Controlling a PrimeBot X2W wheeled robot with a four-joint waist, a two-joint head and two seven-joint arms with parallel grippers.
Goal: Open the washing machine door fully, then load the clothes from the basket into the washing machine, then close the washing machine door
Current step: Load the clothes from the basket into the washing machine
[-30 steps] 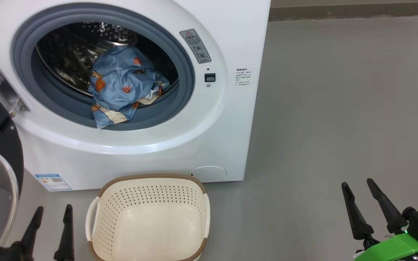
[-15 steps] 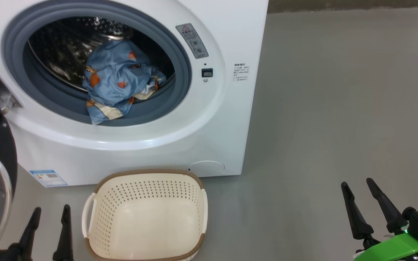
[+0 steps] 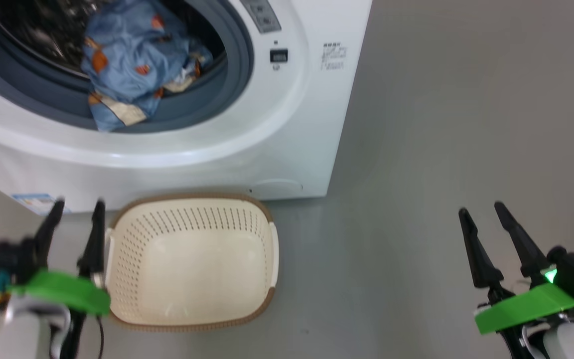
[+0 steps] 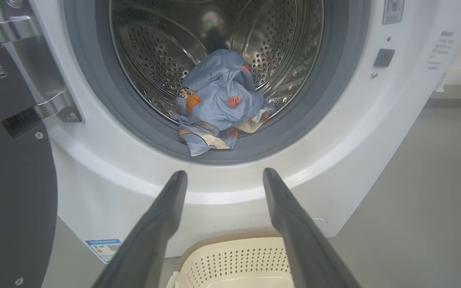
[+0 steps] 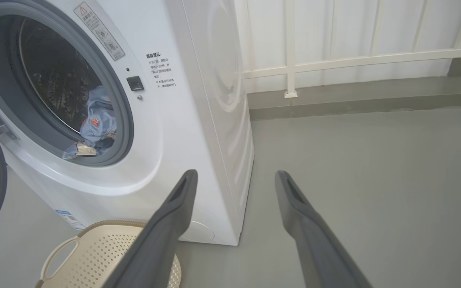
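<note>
Quick rundown. The clothes [image 3: 127, 55] are inside the washing machine [image 3: 292, 129], bunched at the front of the drum [image 4: 214, 32]. Their lowest fold spills onto the grey seal [image 4: 94, 104] at the bottom of the opening.

The left gripper [image 3: 79, 203] hangs low in front of the washing machine, near the corner with the blue label [image 4: 104, 246]. Its fingers are spread apart and gripping nothing, and the clothes sit up beyond its tips, well apart from them. The right gripper [image 3: 480, 208] is out past the washing machine's other front corner, over bare floor [image 3: 441, 124]. Its fingers are apart too, and it's even further from the clothes.

The clothes are light blue fabric crumpled into one lump, printed with little orange-brown cartoon figures. A bit of cream-beige cloth pokes out at the bottom.

The basket [image 3: 187, 198] sits on the floor just in front of the washing machine's foot, below the opening, bare bottom showing. It's cream with perforated sides and a brown rim.

The left wrist view looks straight into the perforated steel drum. It also gets the washing machine door [image 4: 10, 180] swung wide off its hinge [image 4: 50, 108], dark inner face toward the camera. The right wrist view catches the washing machine's side panel and a white railed wall [image 5: 334, 60] behind it. The head view is blurry, but it has both grippers and the whole basket together.
</note>
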